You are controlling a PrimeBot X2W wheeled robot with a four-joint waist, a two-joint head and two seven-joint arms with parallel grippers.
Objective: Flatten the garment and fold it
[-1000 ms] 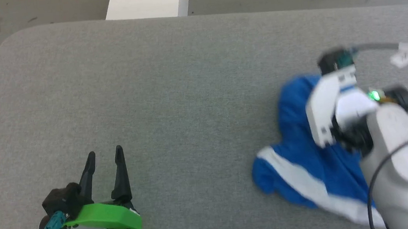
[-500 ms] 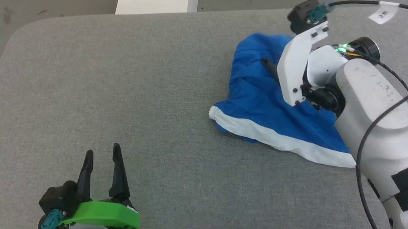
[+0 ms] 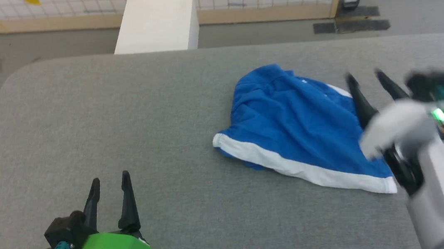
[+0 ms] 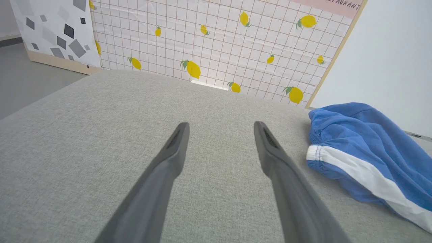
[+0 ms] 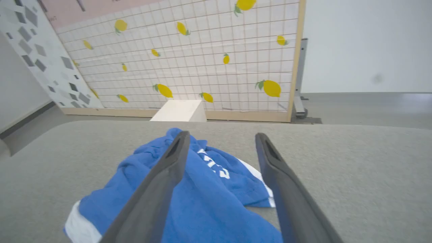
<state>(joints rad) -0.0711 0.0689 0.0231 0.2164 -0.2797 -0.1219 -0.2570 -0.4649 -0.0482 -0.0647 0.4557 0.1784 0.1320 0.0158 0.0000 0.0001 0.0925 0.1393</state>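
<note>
Rumpled blue white-trimmed shorts [image 3: 289,125] loose on grey tabletop [image 3: 121,123]

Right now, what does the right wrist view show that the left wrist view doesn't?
Right wrist, not left wrist: the right gripper, open, its fingers over the garment, and the white print on the cloth.
Left wrist, not right wrist: the left gripper, open over bare grey surface, with the garment lying apart to one side, and lettering on the pink board.
Both: the blue garment with its white band, the grey surface and the lemon-print panel.
</note>
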